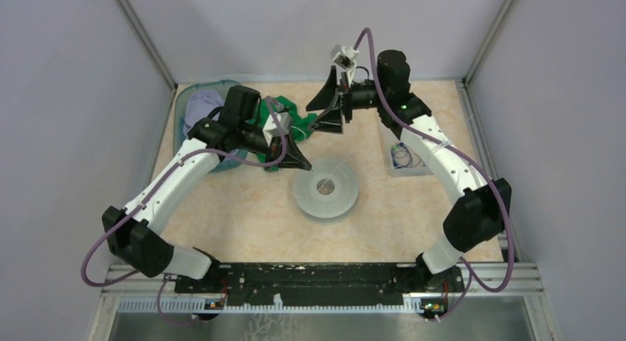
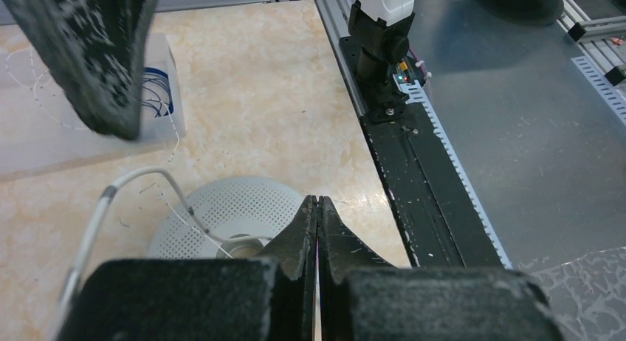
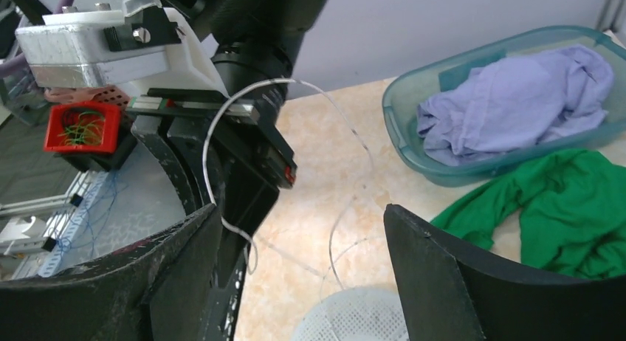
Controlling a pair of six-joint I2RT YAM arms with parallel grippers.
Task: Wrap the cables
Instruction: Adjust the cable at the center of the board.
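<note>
In the top view, the left jaws are clenched, their tip at the far rim of the round pale-grey perforated spool [image 1: 325,187] on the beige table [image 1: 243,230]. The right jaws stand released and wide, raised behind the spool with nothing between them. The dark blue looped cable [image 1: 402,157] lies in the clear shallow tray [image 1: 418,172] on the right, well apart from both.

In the left wrist view, the left jaws are pressed flat together above the spool's edge. The thin whitish cable [image 2: 176,184] arcs in from the left and runs down toward the spool's hub. Whether its end is pinched in that closed tip cannot be told.

In the right wrist view, the right jaws gape, empty. The whitish cable loops up over the left arm's wrist and drops in front of the gap toward the spool, apparently touching neither finger.

The step in hand is probably catching this loose loop. To do that well, the right jaws should close low on the arc, near the spool. They should then draw it gently, so the fine wire neither kinks nor snags on the left arm.
</note>
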